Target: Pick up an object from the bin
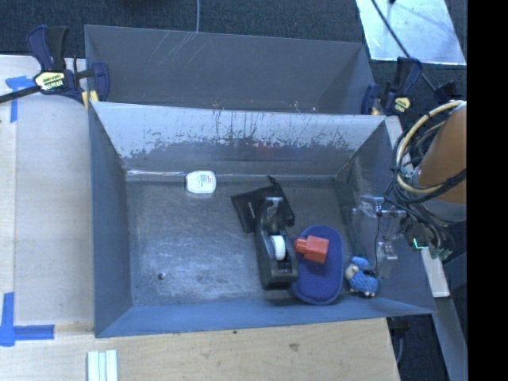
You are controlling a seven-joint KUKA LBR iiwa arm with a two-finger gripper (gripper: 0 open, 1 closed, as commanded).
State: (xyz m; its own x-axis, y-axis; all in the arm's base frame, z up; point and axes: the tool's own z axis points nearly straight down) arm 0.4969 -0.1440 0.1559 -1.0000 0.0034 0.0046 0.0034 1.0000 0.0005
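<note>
Gripper [386, 232] beside blue toy [362, 277], bin [109, 213] right side

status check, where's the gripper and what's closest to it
Gripper at bin right wall, nothing seen held. Nearest: small blue and yellow toy, front right corner. Blue oval pad with red block lying on it.

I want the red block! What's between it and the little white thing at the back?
In the camera view, a black tape dispenser lies between the red block and the white thing.
</note>
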